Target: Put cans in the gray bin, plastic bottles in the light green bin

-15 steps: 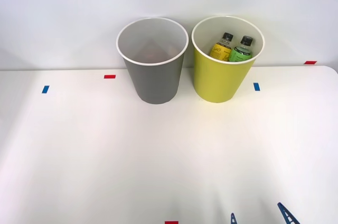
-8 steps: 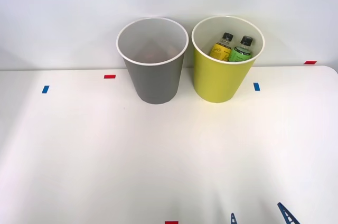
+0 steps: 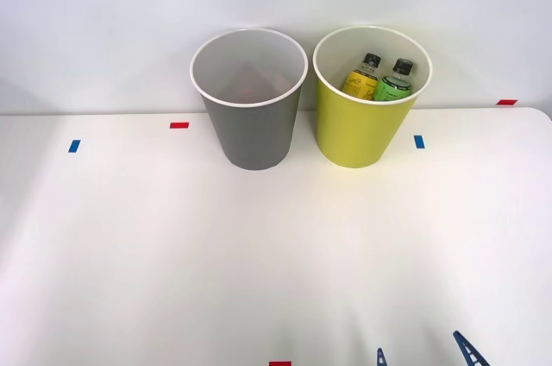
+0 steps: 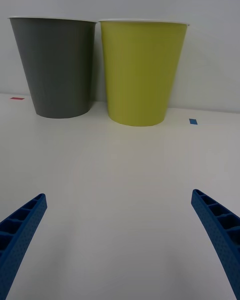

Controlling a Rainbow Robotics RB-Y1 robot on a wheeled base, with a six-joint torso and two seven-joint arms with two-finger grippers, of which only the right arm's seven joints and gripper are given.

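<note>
Far side of a white table point(image 3: 259, 254), against a pale wall. On the left, gray bin point(image 3: 250, 116): tall, round, tapered, white rim, pale inside; a faint reddish tint low inside, too dim to call cans. Just beside it on the right, nearly touching, light green bin point(image 3: 362, 124): same shape and size, lime yellow-green, white rim. Inside, side by side and leaning toward the far wall: yellow-labelled bottle point(image 3: 363, 78) on the left, green-labelled bottle point(image 3: 396, 79) on the right, both black-capped. Bottle sorting judged done; nothing loose left on the table. Near right edge: right gripper point(image 3: 423, 356), blue ribbed fingers point(image 4: 215, 225) spread wide, holding nothing, well apart from both bins.
</note>
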